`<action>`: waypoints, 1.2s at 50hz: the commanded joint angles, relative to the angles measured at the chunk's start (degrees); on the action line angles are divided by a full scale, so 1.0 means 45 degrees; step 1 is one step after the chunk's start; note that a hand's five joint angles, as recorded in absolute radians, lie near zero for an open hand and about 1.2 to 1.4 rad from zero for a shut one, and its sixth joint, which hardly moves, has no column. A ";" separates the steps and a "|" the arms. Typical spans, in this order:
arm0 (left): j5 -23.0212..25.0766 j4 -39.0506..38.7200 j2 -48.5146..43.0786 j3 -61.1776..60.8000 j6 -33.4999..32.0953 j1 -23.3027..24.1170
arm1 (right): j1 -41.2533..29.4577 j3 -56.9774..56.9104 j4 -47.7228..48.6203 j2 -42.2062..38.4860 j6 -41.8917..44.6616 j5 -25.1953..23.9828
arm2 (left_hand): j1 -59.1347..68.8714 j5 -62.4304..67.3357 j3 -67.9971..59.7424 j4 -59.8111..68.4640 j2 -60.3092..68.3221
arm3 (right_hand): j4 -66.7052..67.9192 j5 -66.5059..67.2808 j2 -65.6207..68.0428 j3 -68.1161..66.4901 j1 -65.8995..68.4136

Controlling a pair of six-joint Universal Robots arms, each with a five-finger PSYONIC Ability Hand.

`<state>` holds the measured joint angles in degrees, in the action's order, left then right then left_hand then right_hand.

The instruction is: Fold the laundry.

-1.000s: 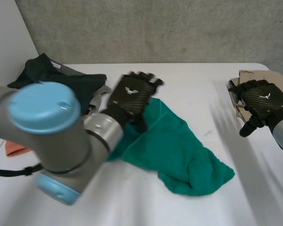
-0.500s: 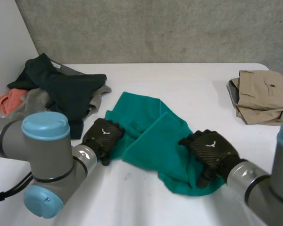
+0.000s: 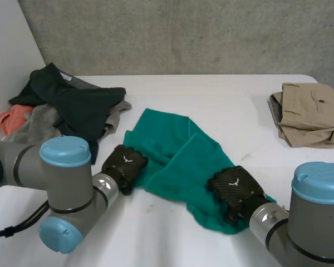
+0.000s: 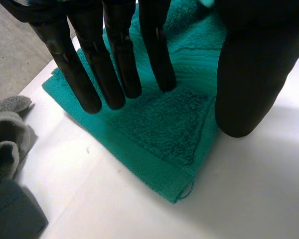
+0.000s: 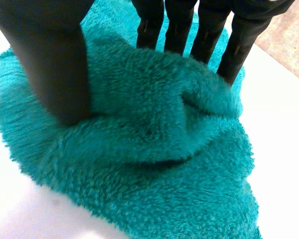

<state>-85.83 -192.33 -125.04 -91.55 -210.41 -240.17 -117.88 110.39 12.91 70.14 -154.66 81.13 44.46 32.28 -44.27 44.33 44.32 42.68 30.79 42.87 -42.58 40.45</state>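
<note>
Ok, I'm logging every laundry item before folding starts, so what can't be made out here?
Head view: the part of the teal towel under the right hand, so its layers there stay unknown.
Head view: the orange garment, mostly buried by the pile of clothes.
Head view: the beige garment, cut by the edge.
Left wrist view: the towel beyond the left hand, hidden by it.

A white counter [image 3: 222, 100] fills the near ground, its surface smooth and matte, with a rounded far corner on the right. Behind it stands a rough grey concrete wall [image 3: 183, 33], mottled and speckled with small pits. A plain white panel [image 3: 8, 50] rises at the left, slanting across the concrete. The light is soft and even, without glare on the counter.
</note>
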 commanded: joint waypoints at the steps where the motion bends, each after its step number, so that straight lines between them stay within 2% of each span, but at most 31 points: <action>1: -0.0007 -0.0014 -0.0202 0.0559 -0.0001 0.0032 | 0.0043 0.0000 0.0198 0.0019 -0.0006 0.0116 | 0.5057 0.5543 -0.5101 0.5086 0.5088 | 0.5349 0.5770 0.5308 -0.5372 0.5845; 3: 0.0012 -0.0033 -0.0241 0.0774 0.0057 0.0032 | 0.0043 0.0000 0.0199 0.0019 -0.0006 0.0175 | 0.6031 0.6516 -0.6074 0.6060 0.6062 | 0.5577 0.5997 0.5536 -0.5600 0.6072; 12: 0.0012 -0.0150 -0.0632 0.1224 0.0038 0.0110 | 0.0140 -0.0019 0.0199 0.0058 -0.0006 0.0292 | 0.6704 0.7190 -0.6748 0.6733 0.6735 | 0.5577 0.5998 0.5536 -0.5601 0.6073; 13: 0.0012 -0.0150 -0.0632 0.1244 0.0019 0.0129 | 0.0140 -0.0019 0.0179 0.0058 -0.0006 0.0292 | 0.7816 0.8302 -0.7860 0.7845 0.7847 | 0.5540 0.5961 0.5499 -0.5564 0.6036; 19: -0.0144 -0.0073 -0.0496 0.1205 -0.0040 0.0149 | 0.0160 -0.0273 0.0004 0.0292 0.0014 0.0214 | 0.7897 0.8383 -0.7941 0.7926 0.7928 | 0.5689 0.6110 0.5648 -0.5712 0.6184; 23: -0.0339 0.0045 0.0633 0.0912 -0.0021 0.0149 | 0.0179 -0.0624 -0.0386 0.1519 0.0423 0.0058 | 0.7897 0.8383 -0.7941 0.7926 0.7928 | 0.6621 0.7041 0.6580 -0.6644 0.7116; 26: -0.0671 0.0064 0.2605 0.0347 0.0077 0.0051 | 0.0373 -0.1150 -0.0952 0.3062 0.1281 -0.0157 | 0.7897 0.8383 -0.7941 0.7926 0.7928 | 0.7222 0.7642 0.7181 -0.7245 0.7717; 28: -0.0711 -0.0091 0.3871 -0.0024 0.0116 0.0032 | 0.1073 -0.1773 -0.1400 0.3823 0.1730 -0.0274 | 0.7897 0.8383 -0.7941 0.7926 0.7928 | 0.7259 0.7680 0.7218 -0.7282 0.7754; 32: -0.0711 -0.0111 0.5437 -0.0240 0.0407 0.0051 | 0.2363 -0.2847 -0.2278 0.4354 0.1831 -0.0430 | 0.7897 0.8383 -0.7941 0.7926 0.7928 | 0.7297 0.7717 0.7256 -0.7320 0.7792; 36: -0.0691 -0.0015 0.5891 -0.0260 0.1051 0.0149 | 0.2931 -0.3825 -0.3196 0.4355 0.1520 -0.0352 | 0.7897 0.8383 -0.7941 0.7926 0.7928 | 0.7259 0.7680 0.7219 -0.7283 0.7755; 39: -0.0672 0.0025 0.5814 -0.0279 0.1307 0.0208 | 0.3108 -0.4276 -0.3823 0.4199 0.1050 -0.0352 | 0.7897 0.8383 -0.7941 0.7926 0.7928 | 0.7259 0.7680 0.7219 -0.7283 0.7755; 43: -0.0730 0.0084 0.5074 -0.0260 0.1327 0.0305 | 0.3713 -0.4900 -0.5363 0.2681 0.0990 -0.0391 | 0.7897 0.8383 -0.7941 0.7926 0.7928 | 0.7259 0.7680 0.7219 -0.7283 0.7755; 51: -0.0789 0.0845 0.2380 0.1006 0.1249 0.0696 | 0.3636 -0.5895 -0.7359 0.0745 0.2394 -0.0391 | 0.7897 0.8383 -0.7941 0.7926 0.7928 | 0.6998 0.7418 0.6957 -0.7021 0.7493; 57: -0.0984 0.0827 0.0580 0.4208 0.0879 0.0637 | 0.3617 -0.8257 -0.6658 -0.0663 0.1813 -0.0118 | 0.7897 0.8383 -0.7941 0.7926 0.7928 | 0.7147 0.7568 0.7106 -0.7171 0.7643; 60: -0.1237 0.0632 0.0326 0.6180 0.0196 0.0560 | 0.3617 -0.9898 -0.5839 -0.1211 0.0428 0.0311 | 0.7897 0.8383 -0.7941 0.7926 0.7928 | 0.7073 0.7494 0.7032 -0.7097 0.7569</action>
<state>-89.84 -188.40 -119.54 -78.84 -205.60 -237.16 -101.46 78.30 -18.93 69.86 -145.23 80.02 63.92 56.91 -68.15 68.52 68.38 64.67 53.89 63.25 -63.43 61.13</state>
